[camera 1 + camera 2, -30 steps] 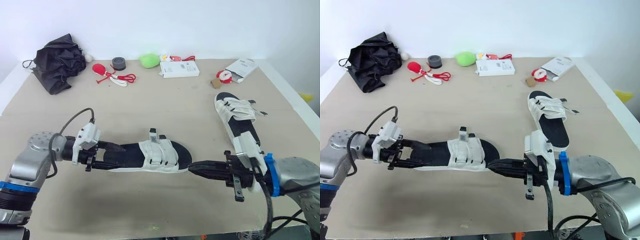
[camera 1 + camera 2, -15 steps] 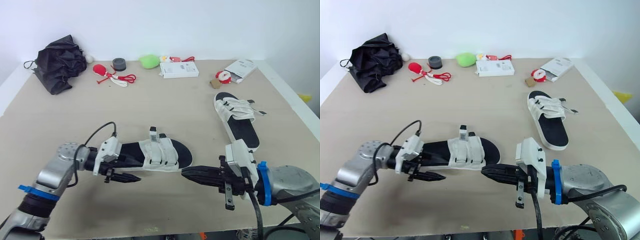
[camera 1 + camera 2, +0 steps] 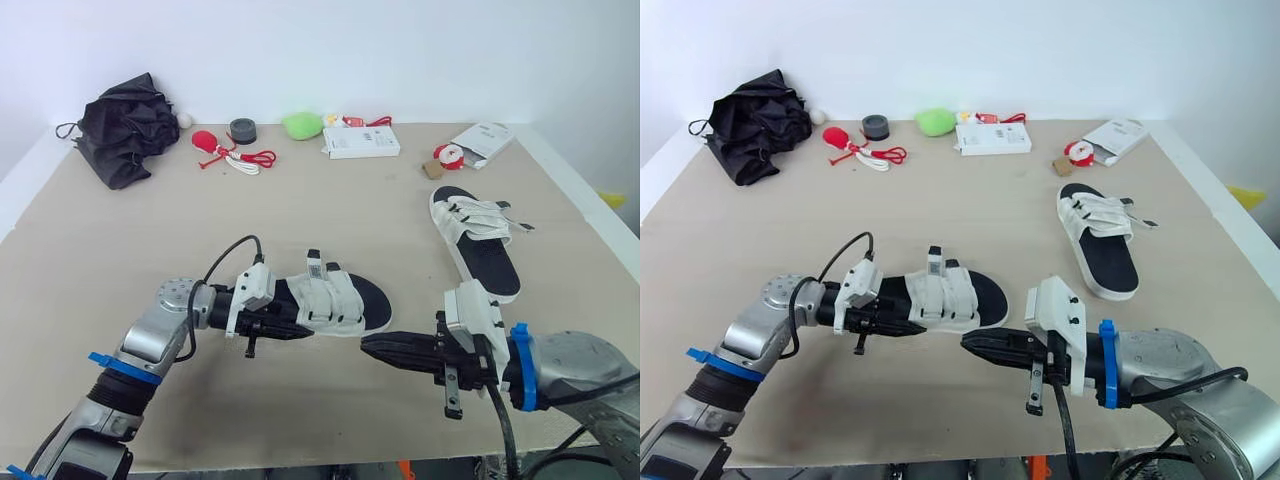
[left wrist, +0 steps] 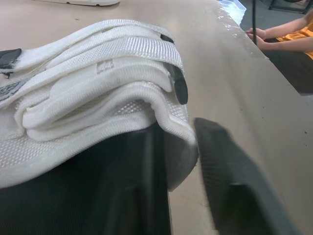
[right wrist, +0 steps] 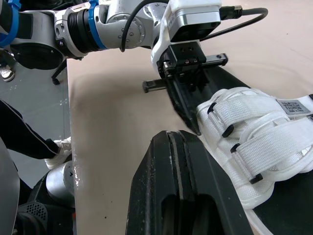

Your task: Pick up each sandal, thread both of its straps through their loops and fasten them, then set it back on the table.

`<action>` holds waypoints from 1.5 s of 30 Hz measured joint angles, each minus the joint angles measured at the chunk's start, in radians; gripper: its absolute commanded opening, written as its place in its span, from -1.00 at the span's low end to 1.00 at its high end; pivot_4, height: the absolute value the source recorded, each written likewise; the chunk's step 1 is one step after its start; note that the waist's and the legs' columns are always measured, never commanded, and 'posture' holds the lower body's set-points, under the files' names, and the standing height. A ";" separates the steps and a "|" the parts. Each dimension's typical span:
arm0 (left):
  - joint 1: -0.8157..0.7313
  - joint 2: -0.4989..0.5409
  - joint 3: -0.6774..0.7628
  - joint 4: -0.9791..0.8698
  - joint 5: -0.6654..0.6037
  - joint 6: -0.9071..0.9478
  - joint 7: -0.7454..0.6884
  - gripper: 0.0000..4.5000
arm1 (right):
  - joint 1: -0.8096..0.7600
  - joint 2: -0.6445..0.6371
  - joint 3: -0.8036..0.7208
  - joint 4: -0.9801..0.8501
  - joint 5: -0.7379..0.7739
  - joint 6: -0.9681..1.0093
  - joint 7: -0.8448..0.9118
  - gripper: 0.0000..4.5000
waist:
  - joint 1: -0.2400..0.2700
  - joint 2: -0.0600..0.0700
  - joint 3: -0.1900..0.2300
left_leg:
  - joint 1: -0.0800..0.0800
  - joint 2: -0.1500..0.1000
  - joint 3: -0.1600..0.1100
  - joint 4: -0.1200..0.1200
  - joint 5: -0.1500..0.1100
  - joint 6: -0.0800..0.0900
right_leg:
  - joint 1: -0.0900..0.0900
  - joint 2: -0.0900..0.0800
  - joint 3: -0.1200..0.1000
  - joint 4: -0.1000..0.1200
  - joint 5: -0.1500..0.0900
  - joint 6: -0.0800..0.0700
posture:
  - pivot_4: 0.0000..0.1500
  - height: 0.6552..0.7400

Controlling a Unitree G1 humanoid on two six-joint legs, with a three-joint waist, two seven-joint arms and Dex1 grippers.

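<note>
The near sandal (image 3: 335,305) lies crosswise toward the front of the surface (image 3: 150,230), with the left claw (image 3: 298,330) at its heel end and the right claw (image 3: 368,342) just off its toe. The far sandal (image 3: 480,240) lies further back on the right. An umbrella (image 3: 125,125) and a box (image 3: 360,142) sit along the back edge.

Bright, even overhead light; faint soft shadows on surface (image 3: 330,390) under jaws; left wrist foreground blurred.
</note>
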 measured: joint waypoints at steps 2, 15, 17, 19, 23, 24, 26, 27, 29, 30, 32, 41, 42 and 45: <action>-0.001 0.000 0.000 0.002 0.000 0.001 0.004 -0.96 | 0.000 -0.001 0.000 0.000 0.000 -0.001 0.000 -1.00 | 0.000 0.000 0.000 | 0.000 0.001 0.000 0.001 0.000 0.000 | 0.000 0.000 0.000 0.000 0.001 0.000 | 1.00 1.00; -0.101 -0.165 0.272 0.050 -0.042 0.364 0.635 -0.96 | -0.213 0.116 0.050 0.144 -0.002 -0.051 -0.078 -1.00 | -0.010 -0.001 0.001 | 0.000 0.002 0.001 0.003 0.003 0.004 | -0.001 0.003 0.003 0.000 0.006 0.001 | 1.00 1.00; -0.145 -0.173 0.328 0.111 -0.022 0.366 0.742 -0.96 | -0.263 0.138 0.067 0.177 -0.017 -0.061 -0.108 -1.00 | -0.011 -0.001 0.001 | -0.001 0.002 0.001 0.002 0.003 0.003 | -0.001 0.004 0.004 0.000 0.007 0.000 | 1.00 1.00; -0.159 -0.170 0.375 0.145 -0.009 0.360 0.807 -0.96 | -0.281 0.151 0.084 0.199 -0.035 -0.062 -0.128 -1.00 | -0.011 -0.001 0.001 | -0.001 0.002 0.002 0.001 0.003 0.003 | -0.002 0.003 0.004 0.000 0.006 -0.001 | 1.00 1.00; -0.208 -0.169 0.429 0.241 0.021 0.315 0.926 -0.96 | -0.385 0.236 0.161 0.273 -0.104 -0.069 -0.199 -1.00 | -0.012 -0.001 0.001 | -0.002 0.002 0.004 0.002 0.003 0.003 | -0.004 0.003 0.006 0.000 0.008 -0.002 | 1.00 1.00; -0.212 -0.169 0.439 0.253 0.027 0.303 0.949 -0.96 | -0.400 0.247 0.178 0.277 -0.121 -0.071 -0.212 -1.00 | -0.012 -0.001 0.001 | -0.002 0.002 0.004 0.002 0.003 0.003 | -0.004 0.002 0.006 0.000 0.008 -0.002 | 1.00 1.00; -0.212 -0.169 0.460 0.270 0.034 0.281 0.986 -0.96 | -0.405 0.257 0.203 0.278 -0.147 -0.077 -0.217 -1.00 | -0.011 -0.001 0.001 | -0.002 0.001 0.004 0.002 0.003 0.003 | -0.004 0.001 0.005 0.000 0.008 -0.003 | 1.00 1.00; -0.211 -0.169 0.466 0.276 0.037 0.270 0.999 -0.96 | -0.405 0.259 0.212 0.279 -0.157 -0.079 -0.216 -1.00 | -0.011 -0.001 0.001 | -0.002 0.001 0.005 0.002 0.003 0.003 | -0.004 0.001 0.005 0.000 0.008 -0.003 | 1.00 1.00; -0.211 -0.173 0.472 0.278 0.038 0.263 1.016 -0.96 | -0.404 0.260 0.219 0.279 -0.167 -0.079 -0.213 -1.00 | -0.011 -0.001 0.001 | -0.002 0.000 0.005 0.002 0.003 0.003 | -0.004 0.000 0.006 0.000 0.008 -0.002 | 1.00 1.00; -0.211 -0.176 0.472 0.278 0.038 0.259 1.020 -0.96 | -0.404 0.260 0.220 0.279 -0.169 -0.080 -0.211 -1.00 | -0.011 -0.001 0.001 | -0.002 -0.001 0.005 0.002 0.003 0.003 | -0.003 -0.001 0.006 0.000 0.008 -0.002 | 1.00 1.00; -0.206 -0.180 0.470 0.277 0.040 0.248 1.023 -0.71 | -0.403 0.260 0.220 0.279 -0.175 -0.082 -0.207 -1.00 | -0.011 -0.001 0.001 | -0.002 -0.001 0.005 0.002 0.003 0.003 | -0.003 -0.001 0.006 0.000 0.009 -0.002 | 1.00 1.00; -0.116 -0.189 0.461 0.102 0.032 0.312 1.049 0.21 | -0.375 0.247 0.220 0.287 -0.184 -0.092 -0.149 -1.00 | -0.011 -0.001 0.001 | -0.002 0.000 0.005 0.002 0.003 0.003 | -0.004 0.000 0.006 0.001 0.009 -0.003 | 1.00 1.00; -0.104 -0.189 0.462 0.075 0.024 0.330 1.058 0.21 | -0.371 0.242 0.220 0.287 -0.183 -0.094 -0.138 -1.00 | -0.011 -0.001 0.001 | -0.002 0.000 0.005 0.002 0.003 0.003 | -0.004 0.000 0.006 0.001 0.009 -0.003 | 1.00 1.00; -0.063 -0.192 0.499 -0.026 -0.016 0.407 1.098 0.21 | -0.349 0.228 0.214 0.287 -0.162 -0.101 -0.086 -1.00 | -0.011 -0.001 0.001 | -0.002 0.000 0.005 0.002 0.003 0.003 | -0.004 0.000 0.006 0.001 0.009 -0.003 | 1.00 1.00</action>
